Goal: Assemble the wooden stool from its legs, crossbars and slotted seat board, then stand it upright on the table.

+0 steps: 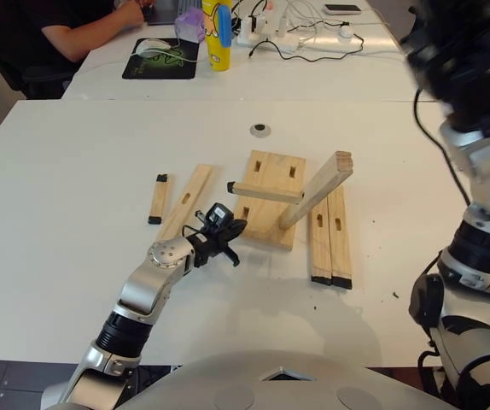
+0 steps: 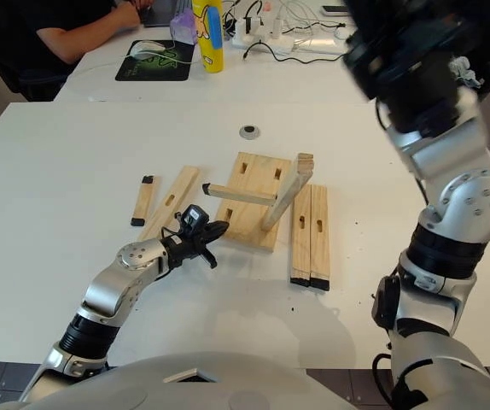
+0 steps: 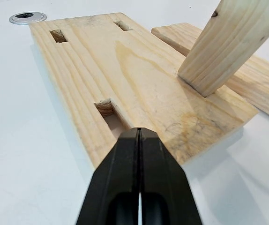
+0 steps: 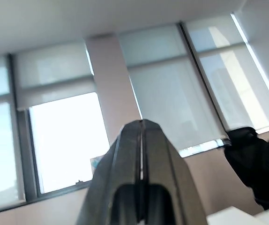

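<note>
One leg (image 1: 317, 190) of four stood in the slotted seat board (image 1: 272, 178). It leaned, its foot in the near right slot, with a crossbar (image 1: 262, 193) jutting sideways from it above the board. The board lay flat near the middle of the surface (image 1: 74, 188). Two loose legs (image 1: 330, 235) lay side by side just right of the board. A fourth leg (image 1: 185, 203) lay just left of it, and a short crossbar (image 1: 159, 198) lay beyond that.

Left gripper (image 3: 139, 132): fingers pressed together on nothing, tip at the board's near left corner beside an empty slot.

Right gripper (image 4: 141, 125): raised high toward the windows, fingers together, empty.

Judgement: early assembly, one leg seated. The next move called for opening the left fingers, taking the fourth leg, then tipping it upright into the empty near slot.
</note>
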### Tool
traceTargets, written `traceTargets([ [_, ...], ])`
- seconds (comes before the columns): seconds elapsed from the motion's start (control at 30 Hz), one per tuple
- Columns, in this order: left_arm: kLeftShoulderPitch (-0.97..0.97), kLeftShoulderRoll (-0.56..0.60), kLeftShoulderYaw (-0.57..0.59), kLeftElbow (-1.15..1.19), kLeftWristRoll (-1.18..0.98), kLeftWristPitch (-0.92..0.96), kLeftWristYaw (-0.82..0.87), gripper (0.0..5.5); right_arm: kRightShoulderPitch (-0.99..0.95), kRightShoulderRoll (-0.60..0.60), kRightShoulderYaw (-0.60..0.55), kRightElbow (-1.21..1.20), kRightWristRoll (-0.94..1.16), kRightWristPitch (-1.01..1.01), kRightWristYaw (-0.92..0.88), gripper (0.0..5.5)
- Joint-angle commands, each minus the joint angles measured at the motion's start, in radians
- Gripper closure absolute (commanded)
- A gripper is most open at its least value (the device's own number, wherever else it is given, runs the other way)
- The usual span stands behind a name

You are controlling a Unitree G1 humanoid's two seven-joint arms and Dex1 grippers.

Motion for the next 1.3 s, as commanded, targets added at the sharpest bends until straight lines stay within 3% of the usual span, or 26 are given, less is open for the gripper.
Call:
traceTargets([
  [0.03,0.044,0.025,-0.023,0.071,0.031,0.076,0.005,5.5,0.27,-0.156,0.346,-0.055,-0.478,0.066,0.137,5.48],
  [0.07,0.043,0.026,-0.022,0.069,0.031,0.077,0.005,5.5,0.318,-0.176,0.422,-0.034,-0.588,0.039,0.166,5.48],
  [0.13,0.035,0.028,-0.026,0.074,0.033,0.076,-0.003,5.5,0.351,-0.171,0.453,0.001,-0.684,-0.009,0.194,5.48],
  [0.37,0.039,0.023,-0.021,0.07,0.033,0.115,0.016,5.5,0.143,-0.037,0.121,0.12,-0.387,-0.057,0.122,5.48],
  [0.47,0.055,0.002,-0.016,0.051,0.028,0.153,0.05,5.5,0.103,-0.038,0.029,0.258,-0.435,-0.096,0.045,5.48],
  [0.6,0.089,-0.021,-0.01,-0.008,0.021,0.143,0.085,5.5,0.301,-0.188,0.187,0.288,-0.865,-0.179,0.059,5.48],
  [0.73,0.116,-0.032,0.023,-0.053,0.007,0.083,0.094,5.5,0.559,-0.2,0.213,0.174,-0.972,-0.145,0.04,5.48],
  [0.97,0.154,-0.038,0.078,-0.123,-0.008,0.037,0.11,5.5,0.804,-0.129,0.189,-0.125,-0.924,-0.021,-0.018,4.65],
  [1.17,0.201,-0.047,0.075,-0.173,-0.005,0.06,0.135,5.5,0.809,-0.151,0.173,-0.181,-0.905,0.081,-0.012,3.74],
  [1.3,0.216,-0.053,0.069,-0.19,0.0,0.07,0.155,5.5,0.806,-0.134,0.178,-0.237,-0.83,0.203,-0.039,3.74],
])
